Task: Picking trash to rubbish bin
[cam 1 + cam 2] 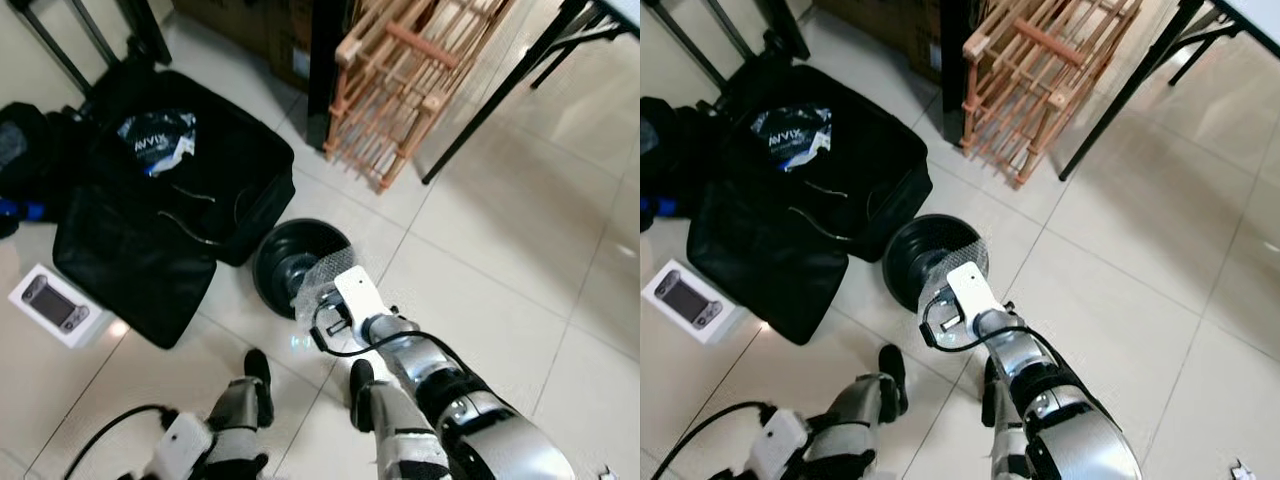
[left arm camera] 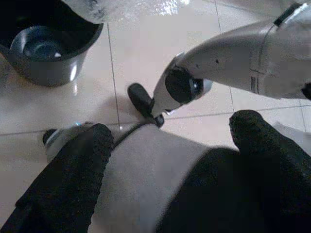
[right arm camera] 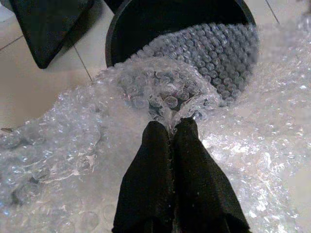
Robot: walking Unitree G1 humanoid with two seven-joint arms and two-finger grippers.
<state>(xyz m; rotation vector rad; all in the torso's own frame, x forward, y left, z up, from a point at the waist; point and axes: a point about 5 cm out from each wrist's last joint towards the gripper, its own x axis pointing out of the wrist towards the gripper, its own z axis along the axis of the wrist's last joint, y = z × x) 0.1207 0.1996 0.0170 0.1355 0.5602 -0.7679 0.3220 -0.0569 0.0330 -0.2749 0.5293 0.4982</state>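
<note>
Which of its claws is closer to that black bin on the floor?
The right claw: it holds bubble wrap at the bin's rim. The left claw hangs low, farther back from it.

Right end effector (image 3: 171, 127) pinching bubble wrap (image 3: 160, 92) over black bin (image 3: 146, 19)

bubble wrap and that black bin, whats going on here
The robot is carrying trash to the bin. Its right gripper is shut on a sheet of bubble wrap, holding it just over the rim of the black rubbish bin on the tiled floor. The wrap is not yet dropped inside. The left gripper hangs low with its fingers apart, holding nothing. An open black suitcase lies beside the bin.
</note>
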